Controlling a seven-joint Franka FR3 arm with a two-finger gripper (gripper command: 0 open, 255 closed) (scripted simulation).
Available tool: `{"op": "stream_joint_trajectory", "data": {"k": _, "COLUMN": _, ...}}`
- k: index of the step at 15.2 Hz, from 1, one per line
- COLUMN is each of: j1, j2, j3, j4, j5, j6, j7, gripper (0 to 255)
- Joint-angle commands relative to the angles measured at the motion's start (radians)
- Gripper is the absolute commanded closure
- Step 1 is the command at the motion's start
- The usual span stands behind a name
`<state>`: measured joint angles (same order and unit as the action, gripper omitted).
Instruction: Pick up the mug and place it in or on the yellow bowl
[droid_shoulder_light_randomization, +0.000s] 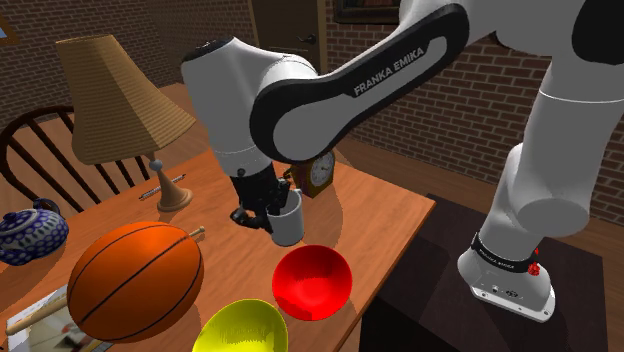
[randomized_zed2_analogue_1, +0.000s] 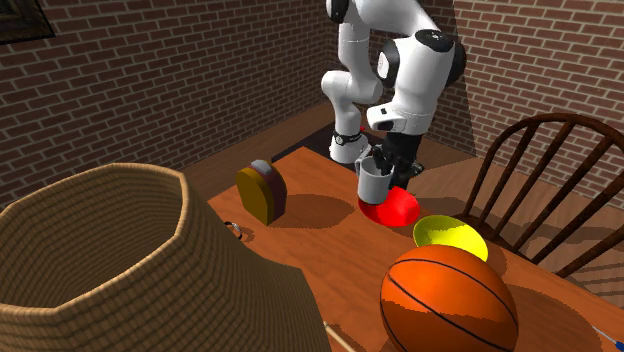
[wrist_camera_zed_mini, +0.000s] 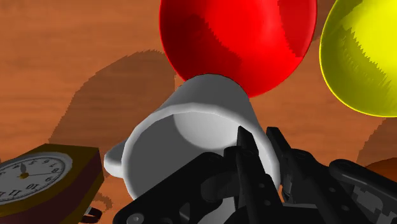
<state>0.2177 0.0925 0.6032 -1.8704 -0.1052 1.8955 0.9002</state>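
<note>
The mug (droid_shoulder_light_randomization: 287, 222) (randomized_zed2_analogue_1: 375, 181) (wrist_camera_zed_mini: 191, 114), drawn plain white-grey, is clasped at its rim by the black gripper (droid_shoulder_light_randomization: 272, 212) (randomized_zed2_analogue_1: 386, 163) (wrist_camera_zed_mini: 264, 156). In the wrist view one finger reaches inside the cup and the other lies against the outside, with the wall pinched between them. The mug hangs roughly upright with its mouth up, over the wooden table (droid_shoulder_light_randomization: 390, 215) (randomized_zed2_analogue_1: 320, 250), near the edge that faces the stand. I cannot tell whether its base touches the wood.

Just beside the mug, closer to that edge, sits a red bowl (droid_shoulder_light_randomization: 312, 282) (randomized_zed2_analogue_1: 392, 208) (wrist_camera_zed_mini: 238, 38). The yellow bowl (droid_shoulder_light_randomization: 245, 325) (randomized_zed2_analogue_1: 450, 236) (wrist_camera_zed_mini: 362, 57) comes next along the same edge, close to the red one and apart from the mug. A basketball (droid_shoulder_light_randomization: 135, 280) (randomized_zed2_analogue_1: 450, 300) rests near the yellow bowl, further in from the edge. On the mug's other side stands a small wooden clock (droid_shoulder_light_randomization: 320, 172) (randomized_zed2_analogue_1: 262, 192) (wrist_camera_zed_mini: 44, 175). A lamp (droid_shoulder_light_randomization: 120, 100) with a woven shade stands near the opposite edge, where a dark wooden chair (droid_shoulder_light_randomization: 40, 140) (randomized_zed2_analogue_1: 540, 170) is drawn up.
</note>
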Motion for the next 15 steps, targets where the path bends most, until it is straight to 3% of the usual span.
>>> {"op": "stream_joint_trajectory", "data": {"k": 1, "j1": 0.029, "j2": 0.043, "j3": 0.017, "j4": 0.052, "j5": -0.024, "j6": -0.021, "j7": 0.053, "gripper": 255}}
{"op": "stream_joint_trajectory", "data": {"k": 8, "j1": 0.183, "j2": 0.241, "j3": 0.056, "j4": 0.294, "j5": -0.137, "j6": -0.118, "j7": 0.243, "gripper": 255}}
{"op": "stream_joint_trajectory", "data": {"k": 15, "j1": 0.409, "j2": 0.486, "j3": 0.041, "j4": 0.655, "j5": -0.256, "j6": -0.270, "j7": 0.379, "gripper": 255}}
